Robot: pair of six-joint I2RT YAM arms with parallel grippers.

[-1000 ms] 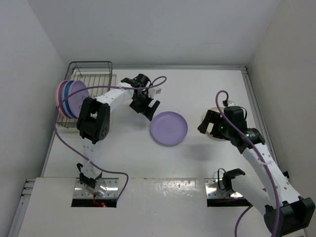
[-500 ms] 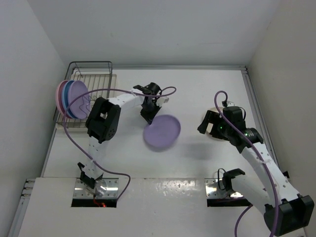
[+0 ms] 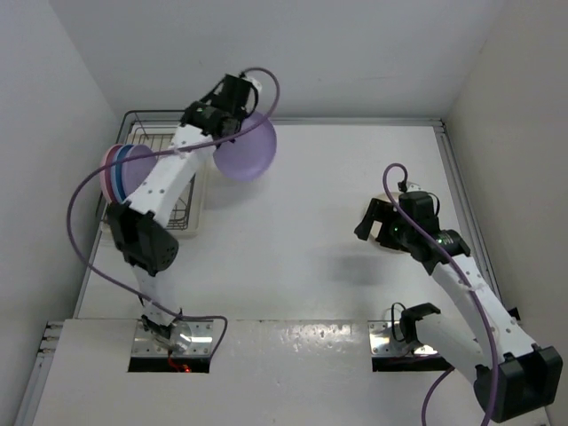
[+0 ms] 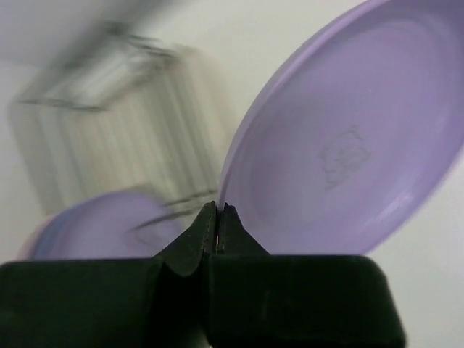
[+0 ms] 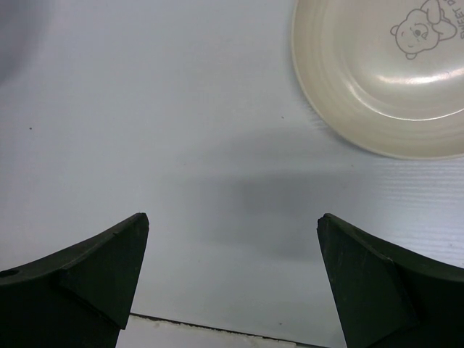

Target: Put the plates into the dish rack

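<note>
Cream plate (image 5: 377, 80) lies just ahead and right of the right gripper (image 5: 232, 217), whose jaws stand wide apart. Farther off, the left gripper (image 4: 217, 217) pinches the purple plate (image 4: 348, 159) by its rim, tilted in the air. The rack (image 3: 164, 113) sits just to its left, with pink and blue plates (image 3: 124, 169) standing in it.

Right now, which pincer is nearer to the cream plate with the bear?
Right. The right pincer hangs open just short of the cream plate. The left pincer is far across the table, near the dish rack, shut on the purple plate.
</note>
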